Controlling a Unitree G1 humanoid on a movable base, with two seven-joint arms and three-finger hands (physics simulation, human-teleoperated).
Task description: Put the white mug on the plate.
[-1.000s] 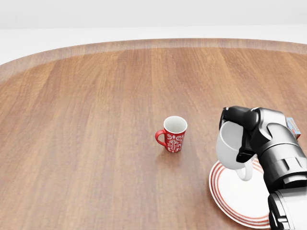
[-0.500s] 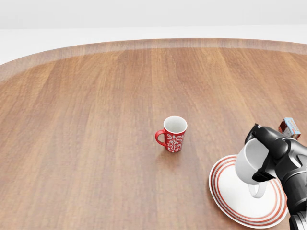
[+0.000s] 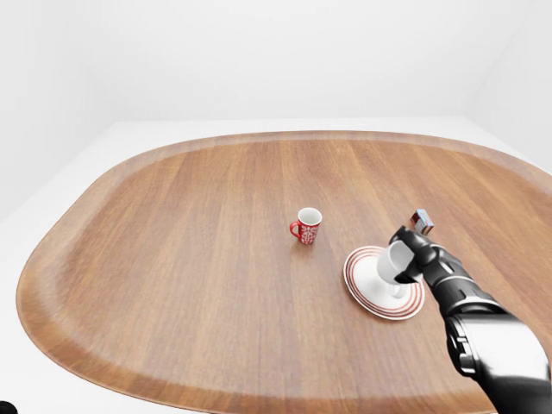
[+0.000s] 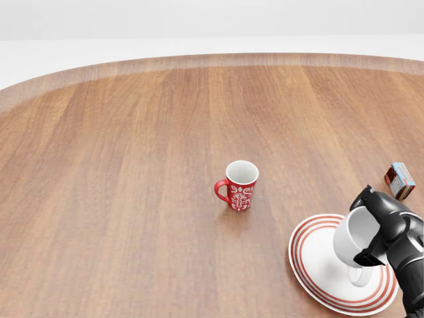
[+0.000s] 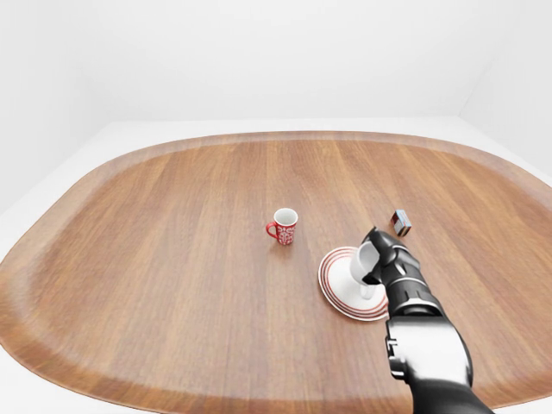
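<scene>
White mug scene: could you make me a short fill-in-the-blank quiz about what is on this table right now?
1. The white mug is held by the robot's ____ hand.
2. The mug hangs tilted over the ____, which has red rings round its rim.
3. The other mug, standing alone mid-table, is coloured ____.
4. In the head view, the small box lies near the ____ edge.

Missing words: right; plate; red; right

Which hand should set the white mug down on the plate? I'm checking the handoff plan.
The right hand. Its fingers already grip the white mug, tilted just above the plate. The left hand is out of view.
</scene>
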